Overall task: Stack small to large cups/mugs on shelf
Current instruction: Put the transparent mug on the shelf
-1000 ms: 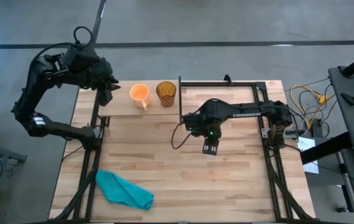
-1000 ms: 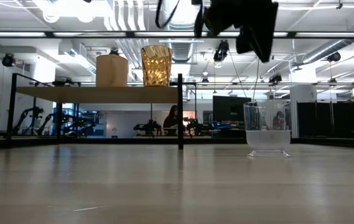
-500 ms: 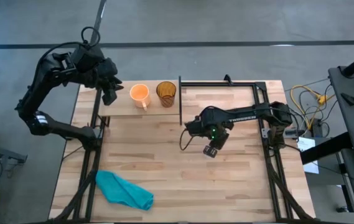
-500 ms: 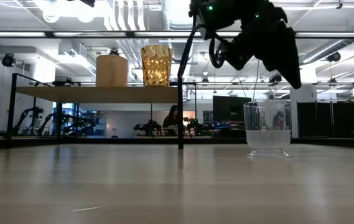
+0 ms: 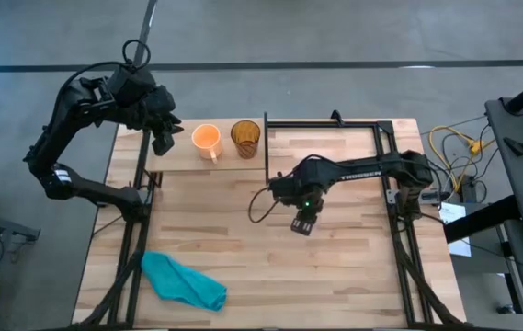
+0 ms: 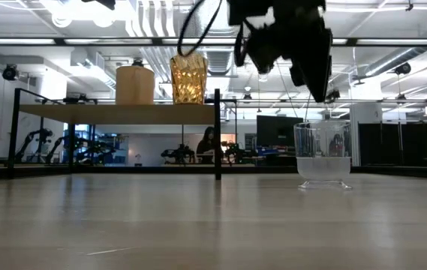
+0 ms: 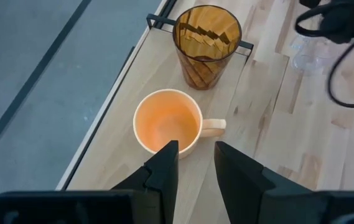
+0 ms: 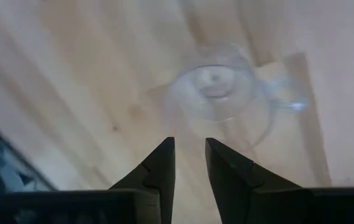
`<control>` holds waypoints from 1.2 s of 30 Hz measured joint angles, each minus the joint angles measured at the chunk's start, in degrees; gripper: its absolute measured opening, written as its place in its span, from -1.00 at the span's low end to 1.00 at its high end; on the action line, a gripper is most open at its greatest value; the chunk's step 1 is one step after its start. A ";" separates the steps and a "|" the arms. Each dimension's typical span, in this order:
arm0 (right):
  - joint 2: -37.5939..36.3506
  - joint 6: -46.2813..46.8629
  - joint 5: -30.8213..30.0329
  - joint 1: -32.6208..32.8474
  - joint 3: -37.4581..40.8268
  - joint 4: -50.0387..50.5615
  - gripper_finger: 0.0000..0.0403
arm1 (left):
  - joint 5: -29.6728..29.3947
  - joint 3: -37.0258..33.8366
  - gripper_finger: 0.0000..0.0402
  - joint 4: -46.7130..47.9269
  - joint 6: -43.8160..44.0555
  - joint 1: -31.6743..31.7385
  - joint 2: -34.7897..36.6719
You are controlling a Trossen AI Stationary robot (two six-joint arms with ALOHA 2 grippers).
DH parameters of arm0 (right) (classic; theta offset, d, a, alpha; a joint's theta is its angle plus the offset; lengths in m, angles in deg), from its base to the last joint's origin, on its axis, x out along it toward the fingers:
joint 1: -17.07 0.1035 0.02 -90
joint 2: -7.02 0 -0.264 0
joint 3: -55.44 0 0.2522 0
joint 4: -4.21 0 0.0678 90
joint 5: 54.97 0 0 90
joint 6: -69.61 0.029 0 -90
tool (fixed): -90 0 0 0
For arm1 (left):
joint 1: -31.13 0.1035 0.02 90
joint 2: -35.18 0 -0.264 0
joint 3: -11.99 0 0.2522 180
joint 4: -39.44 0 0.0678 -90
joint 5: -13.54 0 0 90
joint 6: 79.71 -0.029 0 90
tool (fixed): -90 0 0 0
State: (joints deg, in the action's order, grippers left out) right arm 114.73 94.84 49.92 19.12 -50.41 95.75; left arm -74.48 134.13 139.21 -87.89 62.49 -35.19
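I see the amber tumbler (image 7: 206,45) and orange mug (image 7: 170,127) on the shelf (image 5: 180,158), just ahead of my left pincer (image 7: 195,171), jaws slightly apart, empty. My right pincer (image 8: 188,163) hangs narrowly parted, empty, above the glass cup (image 8: 217,90) on the bench (image 5: 353,267).

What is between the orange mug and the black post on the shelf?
The amber tumbler stands between the orange mug and the black post; the high view shows it.
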 joint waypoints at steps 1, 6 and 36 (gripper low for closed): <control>-0.04 -1.12 0.75 0.29 -0.59 0.01 -0.58 | 0.00 0.00 -0.55 -0.01 -0.04 0.00 0.00; -0.08 -5.27 3.74 1.73 -2.39 -0.28 -0.58 | 0.00 0.00 -0.55 -0.01 -0.23 0.00 -0.06; 0.15 -2.18 -2.88 3.45 3.03 -6.68 -0.58 | -0.02 0.00 -0.55 -0.04 0.30 0.00 -0.48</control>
State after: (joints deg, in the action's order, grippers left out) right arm 114.87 92.65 47.04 22.56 -47.37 89.07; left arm -74.50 134.13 139.18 -87.59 62.49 -35.67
